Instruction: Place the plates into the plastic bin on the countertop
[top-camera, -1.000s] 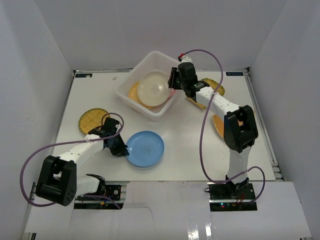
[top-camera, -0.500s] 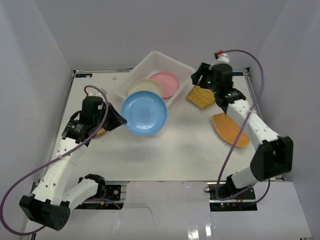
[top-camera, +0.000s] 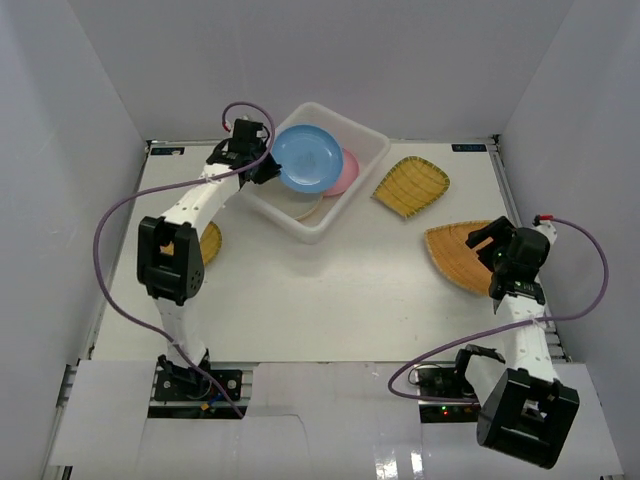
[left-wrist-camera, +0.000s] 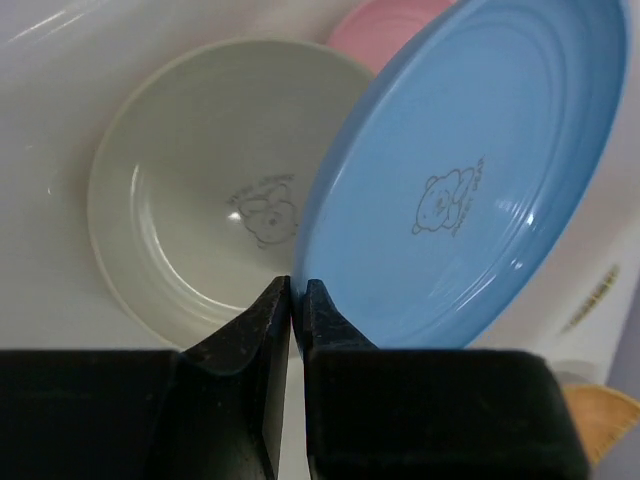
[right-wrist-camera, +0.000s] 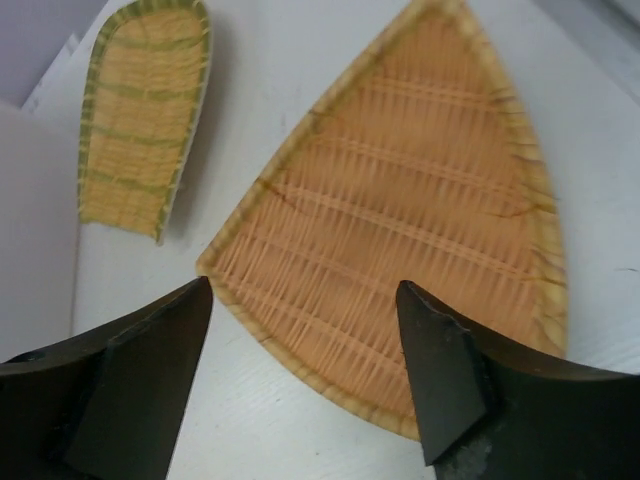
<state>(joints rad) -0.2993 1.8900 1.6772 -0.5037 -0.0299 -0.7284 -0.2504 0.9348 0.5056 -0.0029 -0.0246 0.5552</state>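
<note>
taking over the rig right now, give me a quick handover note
Left gripper: shut on the rim of the blue plate, holding it tilted over the plastic bin.
Right gripper: open, empty, above the fan-shaped woven plate.
Done: cream plate and pink plate lie in the bin.
Left: release the blue plate, then bin the fan-shaped one, the squarish woven plate and the round woven plate, all on the countertop.

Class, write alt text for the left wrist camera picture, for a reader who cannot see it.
The left gripper pinches the rim of a blue plate, held tilted above a cream plate lying in the white bin. A pink plate shows its edge behind them.
</note>
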